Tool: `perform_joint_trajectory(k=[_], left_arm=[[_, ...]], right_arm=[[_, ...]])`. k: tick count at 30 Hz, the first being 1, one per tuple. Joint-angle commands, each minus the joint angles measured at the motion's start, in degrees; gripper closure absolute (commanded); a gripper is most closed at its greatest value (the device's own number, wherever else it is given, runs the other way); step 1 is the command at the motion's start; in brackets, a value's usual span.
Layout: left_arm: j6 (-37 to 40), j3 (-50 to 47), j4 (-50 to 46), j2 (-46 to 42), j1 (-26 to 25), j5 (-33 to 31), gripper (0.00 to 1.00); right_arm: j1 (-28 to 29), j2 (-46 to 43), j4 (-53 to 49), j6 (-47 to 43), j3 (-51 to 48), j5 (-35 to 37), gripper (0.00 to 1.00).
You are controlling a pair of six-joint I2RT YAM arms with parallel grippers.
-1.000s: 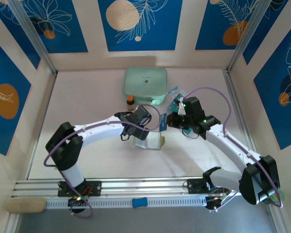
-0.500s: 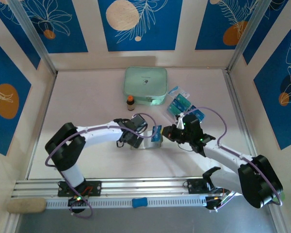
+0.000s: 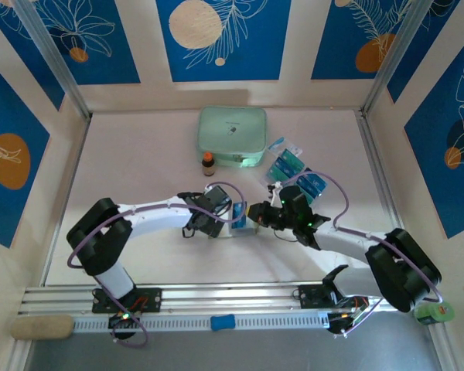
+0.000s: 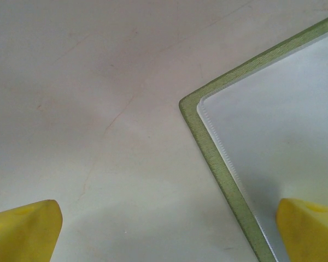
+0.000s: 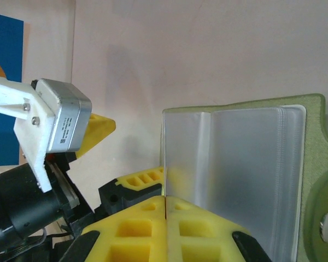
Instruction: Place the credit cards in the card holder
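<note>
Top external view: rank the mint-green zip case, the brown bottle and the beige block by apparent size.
1. mint-green zip case
2. beige block, probably nearer the camera, which may enlarge it
3. brown bottle

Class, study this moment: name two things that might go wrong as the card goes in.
The left gripper is open astride a corner of the card holder, so the holder may slide when pushed. The right gripper, shut on a credit card, sits close to the left one; they might collide.
</note>
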Motion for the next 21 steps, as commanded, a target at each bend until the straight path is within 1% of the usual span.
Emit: perform_joint_trajectory(k=[1, 10, 21], left_arm=[[-1.3, -1.0, -0.5, -1.4, 0.5, -1.5, 0.00], [-1.8, -1.6, -0.8, -1.5, 0.5, -1.6, 0.00], [-2.0, -1.8, -0.8, -1.3, 0.5, -1.5, 0.00]], right_arm=[[0.7, 2.0, 4.5, -0.9, -0.7, 2.2, 1.00], [2.4, 6.7, 10.0, -0.2, -1.3, 4.6, 1.00], [2.9, 9.1, 12.7, 0.0, -2.9, 6.8, 1.00]])
